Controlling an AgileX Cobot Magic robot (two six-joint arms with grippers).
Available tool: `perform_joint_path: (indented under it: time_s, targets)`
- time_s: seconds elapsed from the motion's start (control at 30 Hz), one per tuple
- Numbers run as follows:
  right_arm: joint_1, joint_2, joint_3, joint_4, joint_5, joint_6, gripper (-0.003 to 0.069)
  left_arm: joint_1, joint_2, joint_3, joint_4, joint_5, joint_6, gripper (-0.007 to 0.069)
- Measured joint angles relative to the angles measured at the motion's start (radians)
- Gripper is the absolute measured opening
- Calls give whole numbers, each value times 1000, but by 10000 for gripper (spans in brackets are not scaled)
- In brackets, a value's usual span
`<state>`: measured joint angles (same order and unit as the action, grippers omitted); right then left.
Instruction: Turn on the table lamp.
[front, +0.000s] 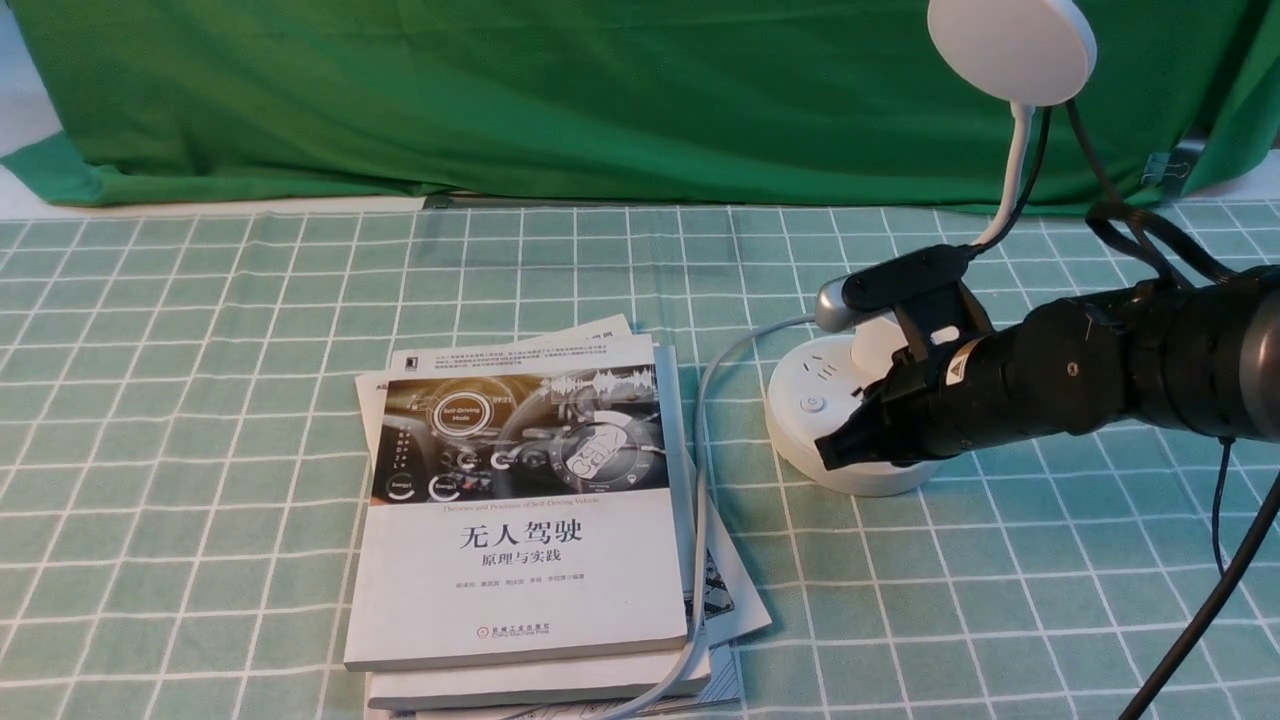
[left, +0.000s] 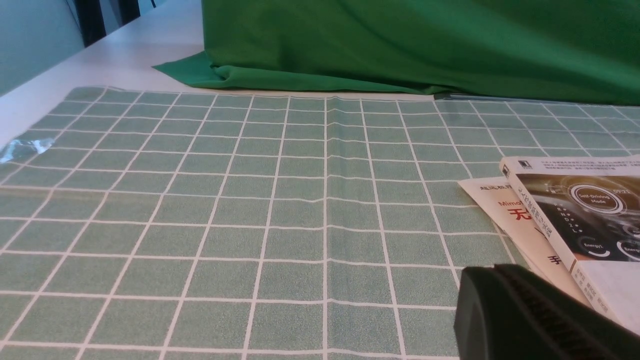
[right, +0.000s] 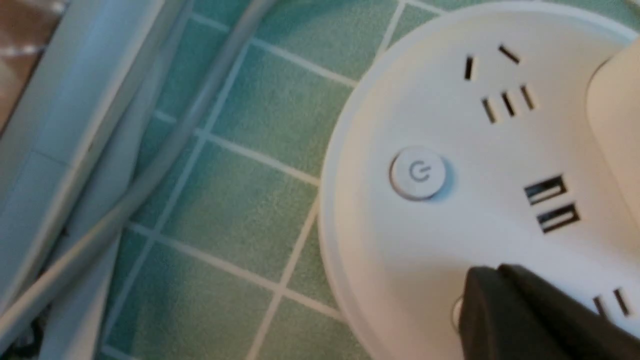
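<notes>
The table lamp stands at the right in the front view: a white disc head (front: 1010, 45) on a thin bent neck (front: 1012, 170) above a round white base (front: 815, 385). My right gripper (front: 830, 452) is shut, holds nothing, and its tip rests on the front part of the base. In the right wrist view the shut fingertips (right: 487, 280) cover most of a small round button (right: 456, 314). A second round power button (right: 419, 172) lies uncovered farther along the base, near the sockets. My left gripper (left: 492, 272) is shut and empty, held up above the table.
A stack of books (front: 520, 500) lies left of the lamp, and the lamp's grey cord (front: 700, 470) runs along its right edge. A green cloth (front: 600, 100) hangs behind. Black cables (front: 1220, 570) hang by my right arm. The books' corner (left: 590, 210) sits at the right in the left wrist view.
</notes>
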<state>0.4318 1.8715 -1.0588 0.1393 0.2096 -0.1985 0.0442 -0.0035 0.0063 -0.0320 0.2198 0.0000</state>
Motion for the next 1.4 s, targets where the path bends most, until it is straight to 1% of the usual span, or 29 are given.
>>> perform_joint_path:
  time_s: [0.3, 0.43, 0.63, 0.67, 0.8, 0.87, 1.07, 1.13, 1.27, 1.4]
  targets:
    - [0, -9, -1, 0, -3, 15, 41, 0, 0, 0, 0, 0, 0, 21]
    - [0, -73, 18, -2, 62, 22, 41, 0, 0, 0, 0, 0, 0, 21]
    - [0, -320, 83, -2, 65, 45, 41, 0, 0, 0, 0, 0, 0, 21]
    - [0, -329, 87, -2, 64, 45, 41, 0, 0, 0, 0, 0, 0, 21]
    - [0, -506, 214, -2, 59, 93, 41, 0, 0, 0, 0, 0, 0, 21]
    - [0, -585, 287, -3, 30, 118, 41, 0, 0, 0, 0, 0, 0, 21]
    - [0, -922, 548, -3, -200, 141, 41, 0, 0, 0, 0, 0, 0, 21]
    - [0, -1038, 604, -3, -243, 141, 41, 0, 0, 0, 0, 0, 0, 21]
    - [0, -1179, 667, -3, -256, 141, 50, 0, 0, 0, 0, 0, 0, 21]
    - [0, -1322, 738, -3, -239, 141, 95, 0, 0, 0, 0, 0, 0, 21]
